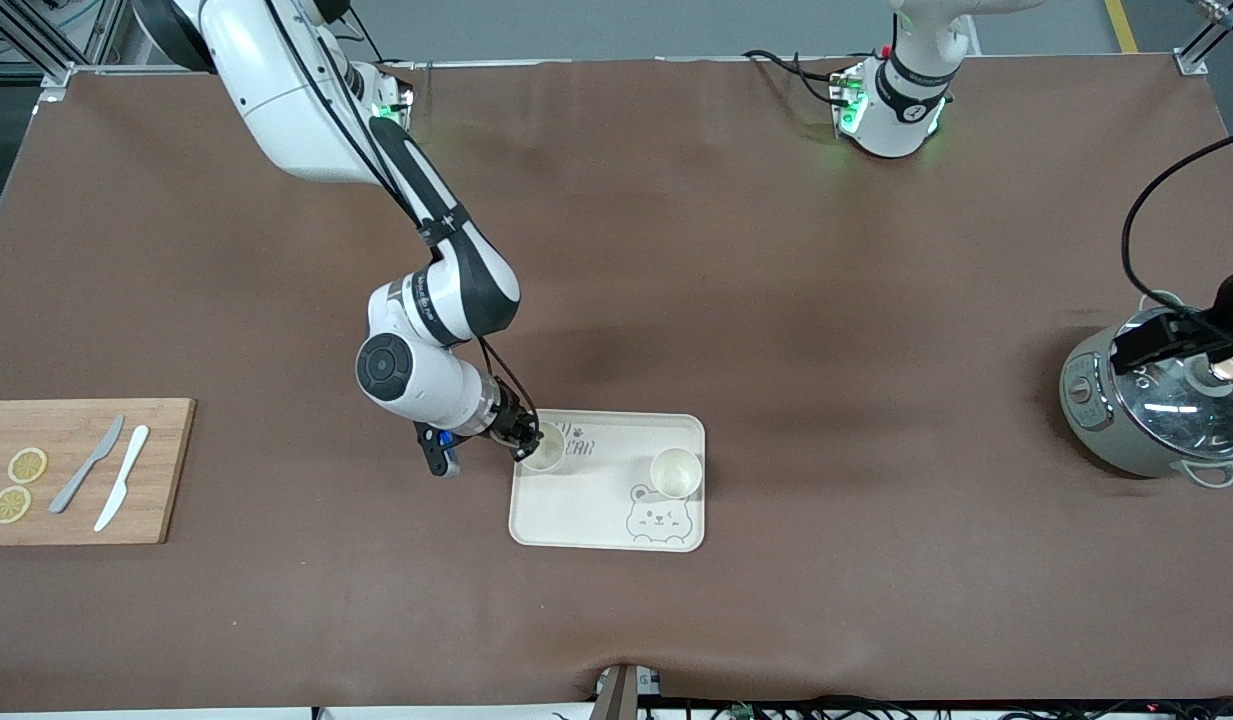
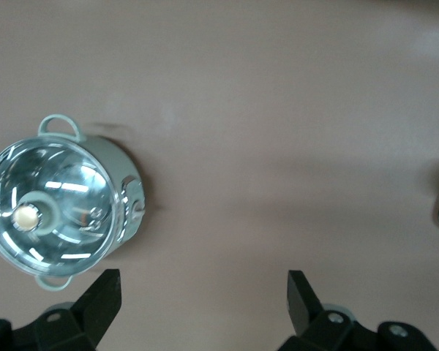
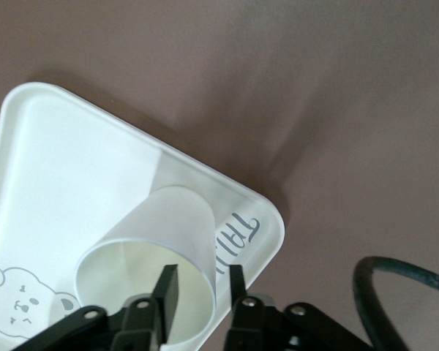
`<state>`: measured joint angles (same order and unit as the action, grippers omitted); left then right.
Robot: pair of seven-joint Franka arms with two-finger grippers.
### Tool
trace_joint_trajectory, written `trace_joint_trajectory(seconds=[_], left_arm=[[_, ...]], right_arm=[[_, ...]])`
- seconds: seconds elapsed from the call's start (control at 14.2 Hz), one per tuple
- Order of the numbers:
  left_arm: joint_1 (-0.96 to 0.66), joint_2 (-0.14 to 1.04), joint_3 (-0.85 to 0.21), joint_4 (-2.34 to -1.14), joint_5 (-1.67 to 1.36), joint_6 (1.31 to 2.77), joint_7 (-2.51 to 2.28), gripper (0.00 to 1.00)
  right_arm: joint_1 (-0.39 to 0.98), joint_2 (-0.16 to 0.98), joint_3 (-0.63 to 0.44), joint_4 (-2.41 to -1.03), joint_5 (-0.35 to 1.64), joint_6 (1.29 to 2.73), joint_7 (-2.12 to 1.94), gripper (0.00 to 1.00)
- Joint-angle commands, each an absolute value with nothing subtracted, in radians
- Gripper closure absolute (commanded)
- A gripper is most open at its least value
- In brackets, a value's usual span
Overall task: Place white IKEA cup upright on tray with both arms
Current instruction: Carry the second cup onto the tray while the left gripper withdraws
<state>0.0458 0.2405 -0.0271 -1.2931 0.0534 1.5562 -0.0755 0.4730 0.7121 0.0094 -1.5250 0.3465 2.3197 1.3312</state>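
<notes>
My right gripper [image 1: 525, 440] is letting go of the rim of a white cup [image 1: 544, 448], which is standing upright on the tray [image 1: 586, 500] mid-table, toward the front-camera edge. My left gripper [image 2: 199, 296] is moving, open, high above the table near the pot [image 1: 1148, 404].

High front view (wrists close, downward)

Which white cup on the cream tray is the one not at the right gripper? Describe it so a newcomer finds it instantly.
Start at the flat cream rectangular bear-printed tray in the middle of the brown table. Two white plastic cups stand on it; take the free cup just above the bear face, toward the left arm's end. Unlike the other cup, whose rim the right gripper is letting go of, nothing touches it.
</notes>
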Motion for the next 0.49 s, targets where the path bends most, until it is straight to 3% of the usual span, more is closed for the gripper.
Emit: trace_joint_trajectory(seconds=[0.0,0.42], left_arm=[[0.084,0.184,-0.032,-1.324,0.061,1.507,-0.017,0.0],[0.097,0.114,-0.041,-1.37,0.029,1.431,-0.029,0.0]], right_arm=[[0.482,0.696,-0.003,-1.487,0.287,2.299,1.344,0.0],[0.41,0.583,-0.006,-1.477,0.265,2.223,1.328,0.0]])
